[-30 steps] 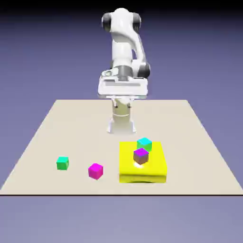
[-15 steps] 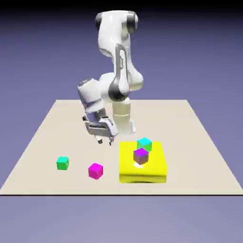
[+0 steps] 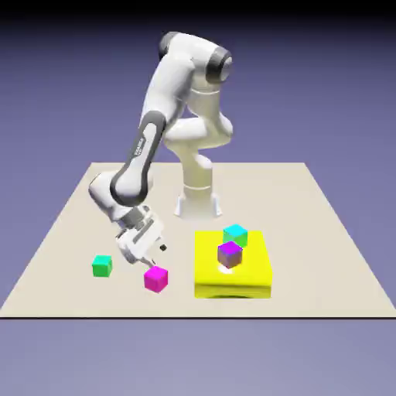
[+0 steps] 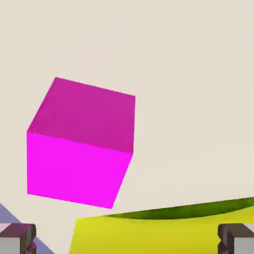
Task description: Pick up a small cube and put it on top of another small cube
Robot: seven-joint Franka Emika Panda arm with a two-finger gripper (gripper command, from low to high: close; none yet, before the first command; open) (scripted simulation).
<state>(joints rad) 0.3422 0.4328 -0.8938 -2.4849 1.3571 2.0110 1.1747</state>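
"Where's the pink cube (image 3: 156, 279) in relation to the yellow block (image 3: 251, 284)?"

"On the table (image 3: 317, 263), just off the block's side, towards the exterior view's left. The green cube (image 3: 102, 266) is farther out from the block that way."

"And the gripper (image 3: 158, 255)?"

"On that same side of the block, close by the pink cube and tilted. Its fingers are spread wide with nothing between them."

"Why spread like that?"

"To let the cube in, I'd say. This looks like the approach before a pick-up. In the hand view the cube sits ahead of the tips and off towards the left one, so the hand probably needs centring and squaring up. Closing from this slant could knock the cube or catch only a corner."

"Does the block get in the way?"

"Perhaps. It shows along the bottom of the hand view, so I'd watch the fingers on that side."

"Where would the cube go?"

"I can't tell which one is meant. The purple cube (image 3: 230, 254) and the turquoise cube (image 3: 235, 235) appear to be up on the block, so stacking there would need a higher lift than on the green one."
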